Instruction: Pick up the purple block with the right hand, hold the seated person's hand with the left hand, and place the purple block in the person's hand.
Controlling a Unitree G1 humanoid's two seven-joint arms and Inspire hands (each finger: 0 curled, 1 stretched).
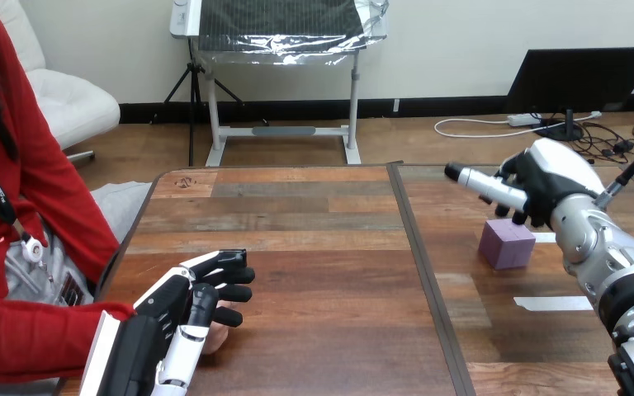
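Right hand [545, 186] over purple block [508, 245], nothing held; left hand [173, 318] in the air, partly hiding the person's hand [216, 337].
Block sits flat on the table [322, 247], right half, just past the centre seam, with a white tape strip [553, 304] nearer the robot. Right hand hangs above and slightly behind the block, loosely spread: one digit straight out toward view left, the rest drooping toward the block's top, not wrapped round it; can't tell whether the tips touch. Left hand is at the near-left corner, turned on its side, thumb on top, partly hiding the person's hand, which rests on the table at the end of a red sleeve. Can't tell whether it grips or only is held in front of it. The two robot hands are well apart.
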